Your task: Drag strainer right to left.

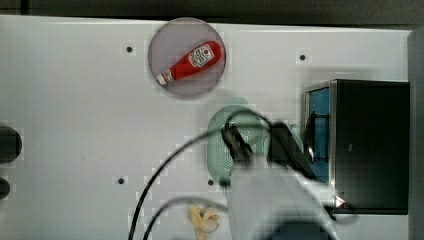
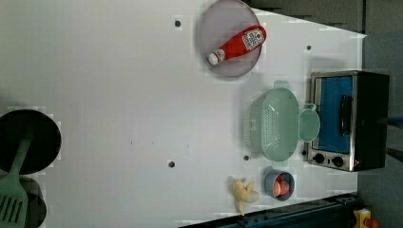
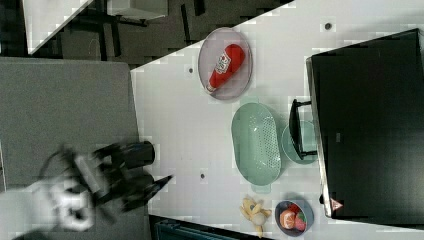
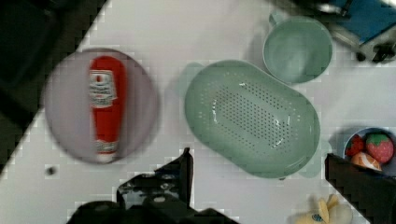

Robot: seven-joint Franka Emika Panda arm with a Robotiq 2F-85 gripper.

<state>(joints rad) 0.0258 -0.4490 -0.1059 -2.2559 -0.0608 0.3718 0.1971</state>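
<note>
The strainer (image 2: 274,124) is a pale mint-green oblong colander with a grid of tiny holes. It rests on the white table next to the toaster oven (image 2: 349,119), with a small round mint cup (image 2: 309,125) touching its side. In the wrist view the strainer (image 4: 252,116) lies below and just ahead of my gripper (image 4: 258,156), whose two dark fingers stand wide apart with nothing between them. In the top view my gripper (image 1: 237,144) hangs over the strainer (image 1: 219,142) and hides part of it. The arm (image 3: 100,182) is blurred in the right view.
A grey plate (image 2: 209,45) carrying a red ketchup bottle (image 2: 237,43) sits beyond one end of the strainer. A toy banana (image 2: 244,192) and a blue bowl (image 2: 279,185) of toy fruit lie past the other end. A black pan (image 2: 28,140) and green spatula (image 2: 12,199) are far across the table.
</note>
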